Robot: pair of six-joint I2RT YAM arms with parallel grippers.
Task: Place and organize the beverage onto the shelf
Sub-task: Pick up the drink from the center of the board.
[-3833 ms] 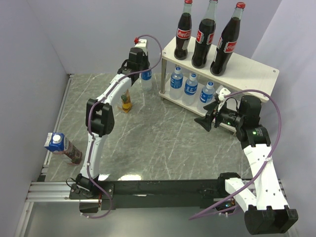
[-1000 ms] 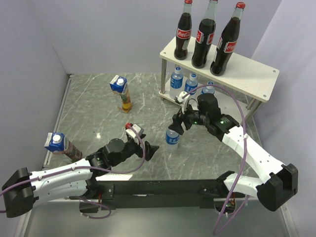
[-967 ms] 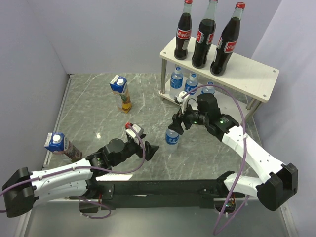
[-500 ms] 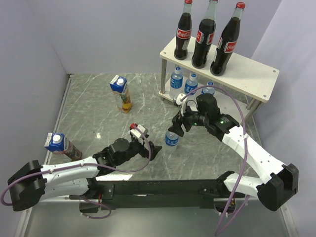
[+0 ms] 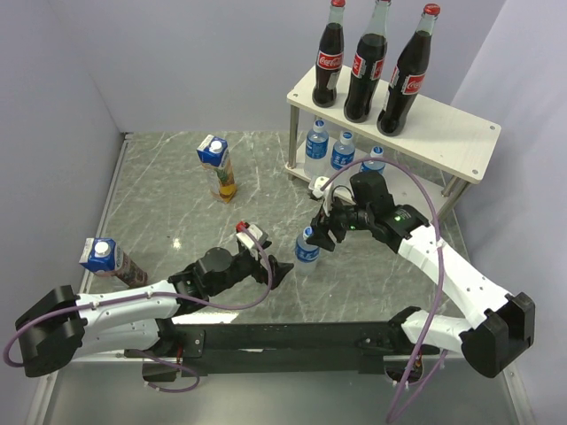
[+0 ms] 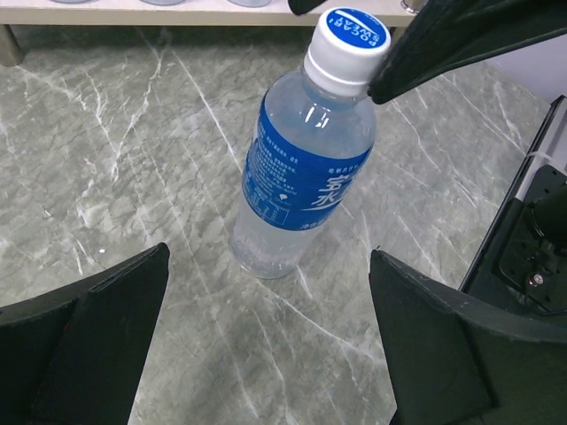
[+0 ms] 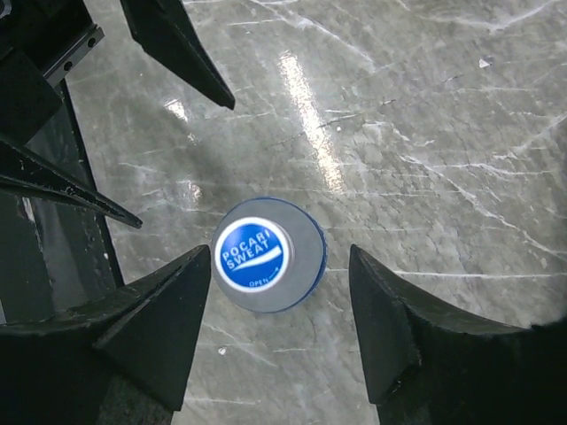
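a small water bottle (image 5: 307, 247) stands on its base on the grey marbled table (image 5: 177, 221), out in the open in front of the shelf (image 5: 452, 126) and apart from it. its long axis runs up and down. the blue cap (image 7: 252, 255) points straight up at the right wrist camera, and the blue label wraps round the bottle's middle. from the left wrist camera we see it leaning toward the upper right of the view, base down on the stone.

the right gripper (image 5: 322, 234) hangs over the bottle with its two black fingers (image 7: 159, 336) on either side of the cap. its jaws stand roughly halfway apart. we see bare stone between the bottle and one finger. the other finger sits right at the bottle's shoulder, and we cannot tell whether it touches. nothing is clamped.

the left gripper (image 6: 267, 257) lies low on the left side of the bottle and is aimed at it. its jaws are spread wide and hold nothing. the bottle sits ahead of the fingertips, clear of both.

three more water bottles (image 5: 343, 152) stand side by side on the shelf's lower board, caps up. three cola bottles (image 5: 366, 66) stand in a row on the upper board, red caps up. one juice carton (image 5: 218, 168) stands on the table to the left of the shelf, blue top up. a second juice carton (image 5: 108, 262) stands at the table's left edge, also blue top up.
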